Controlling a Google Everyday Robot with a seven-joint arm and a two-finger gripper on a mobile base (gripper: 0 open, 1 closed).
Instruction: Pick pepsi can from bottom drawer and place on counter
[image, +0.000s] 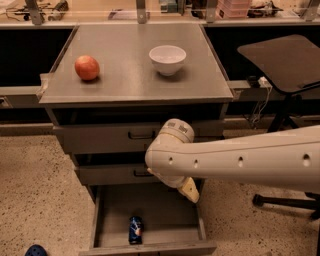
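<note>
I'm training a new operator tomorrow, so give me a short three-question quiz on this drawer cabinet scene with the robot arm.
1. Short answer: where is the pepsi can right now?
2. Multiple choice: what sits on the counter to the left of the white bowl? A) a mug B) an apple C) a sponge
3. True or false: the gripper hangs over the right side of the open bottom drawer, apart from the pepsi can.

Key
1. In the bottom drawer, near its front edge.
2. B
3. True
</note>
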